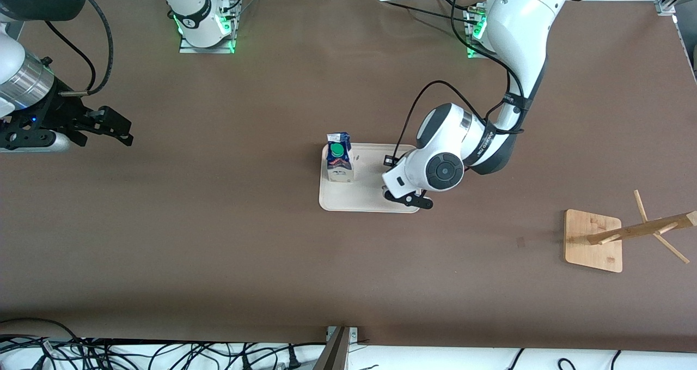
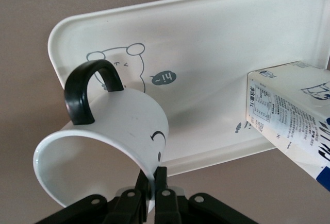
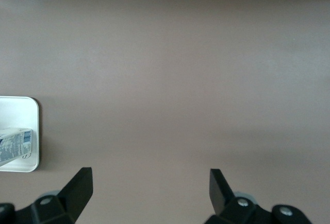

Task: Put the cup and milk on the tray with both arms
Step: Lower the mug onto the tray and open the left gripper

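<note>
We see the milk (image 1: 340,162) standing upright on the tray (image 1: 365,201), at the tray's end toward the right arm. Our left gripper (image 2: 152,190) hangs over the tray's other end, its fingers pinched tight on the rim of the cup (image 2: 103,152), which is carried with its black handle out to the side. Our right gripper (image 3: 149,188) waits with fingers spread wide over bare table (image 1: 218,239), well apart from the tray. The thin rim hold looks risky: we judge the cup could slip or swing. Released tilted or near the tray's edge, it might roll off or bump the carton.
</note>
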Robot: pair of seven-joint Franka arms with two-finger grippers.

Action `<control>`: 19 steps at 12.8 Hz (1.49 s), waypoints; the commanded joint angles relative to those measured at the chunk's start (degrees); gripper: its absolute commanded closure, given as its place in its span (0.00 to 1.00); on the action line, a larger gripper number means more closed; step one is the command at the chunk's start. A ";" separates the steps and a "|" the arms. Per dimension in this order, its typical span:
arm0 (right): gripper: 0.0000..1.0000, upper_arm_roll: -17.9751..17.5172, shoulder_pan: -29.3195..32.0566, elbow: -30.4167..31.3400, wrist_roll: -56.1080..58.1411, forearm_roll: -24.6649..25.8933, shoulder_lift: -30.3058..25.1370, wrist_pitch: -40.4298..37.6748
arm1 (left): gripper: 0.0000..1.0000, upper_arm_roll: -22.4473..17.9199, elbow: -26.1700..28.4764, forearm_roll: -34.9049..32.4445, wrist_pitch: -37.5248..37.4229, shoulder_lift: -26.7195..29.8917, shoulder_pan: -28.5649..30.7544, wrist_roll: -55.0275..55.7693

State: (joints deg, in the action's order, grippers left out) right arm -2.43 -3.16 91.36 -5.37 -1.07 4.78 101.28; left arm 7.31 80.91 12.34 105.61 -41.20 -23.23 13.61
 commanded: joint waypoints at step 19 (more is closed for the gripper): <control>0.00 -0.29 0.43 -0.30 -0.17 0.28 -0.12 -0.38 | 0.00 -3.24 -0.49 -1.26 -10.41 15.15 3.19 0.90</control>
State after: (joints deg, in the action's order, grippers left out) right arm -2.43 -3.15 91.36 -5.37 -1.07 4.79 101.28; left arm 7.09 78.20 12.08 98.29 -32.59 -20.58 15.33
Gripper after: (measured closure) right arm 0.000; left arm 0.000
